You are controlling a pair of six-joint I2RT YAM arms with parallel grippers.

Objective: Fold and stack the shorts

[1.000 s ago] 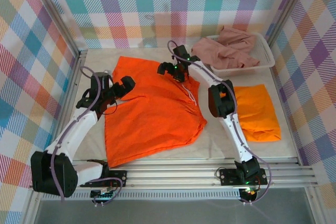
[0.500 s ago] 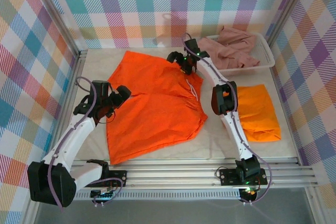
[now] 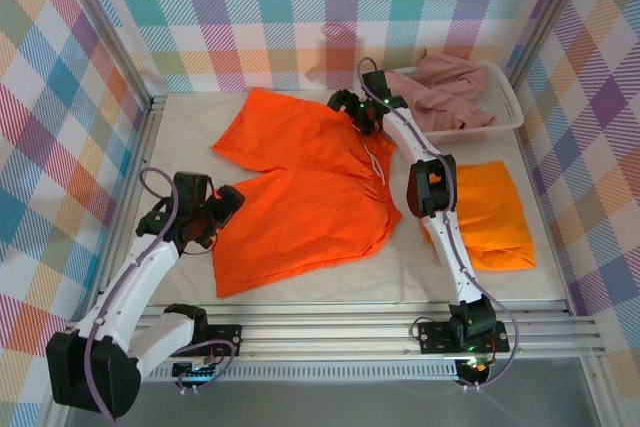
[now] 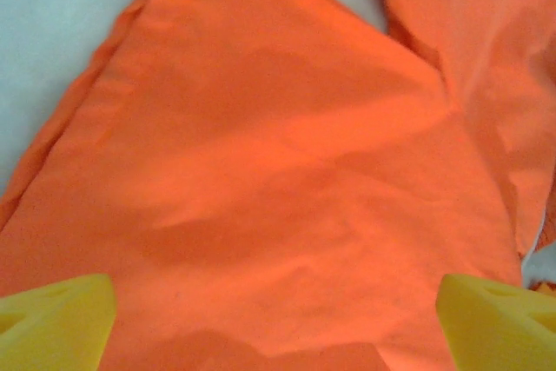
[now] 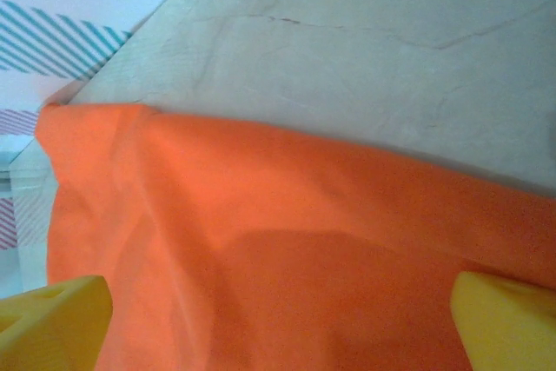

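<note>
Basket (image 3: 470, 132): white mesh, at the table's far right corner.
Pink shorts (image 3: 440, 92): crumpled inside the basket, one part draped over its left rim.
Folded shorts (image 3: 490, 212): orange, a flat packet on the table just in front of the basket.
Spread shorts (image 3: 300, 182): orange, laid open left of the basket with both legs pointing away from it; the white drawstring (image 3: 372, 162) is at the end nearest the basket.
Right gripper (image 3: 352, 112): just left of the basket, over the far edge of the spread shorts. Its yellow fingers (image 5: 52, 319) are spread wide with cloth between them; contact cannot be told.
Left gripper (image 3: 222, 209): well left of the basket and nearer the arm bases, at the near leg's edge. Its fingers (image 4: 56, 319) are spread wide above cloth, gripping nothing.
</note>
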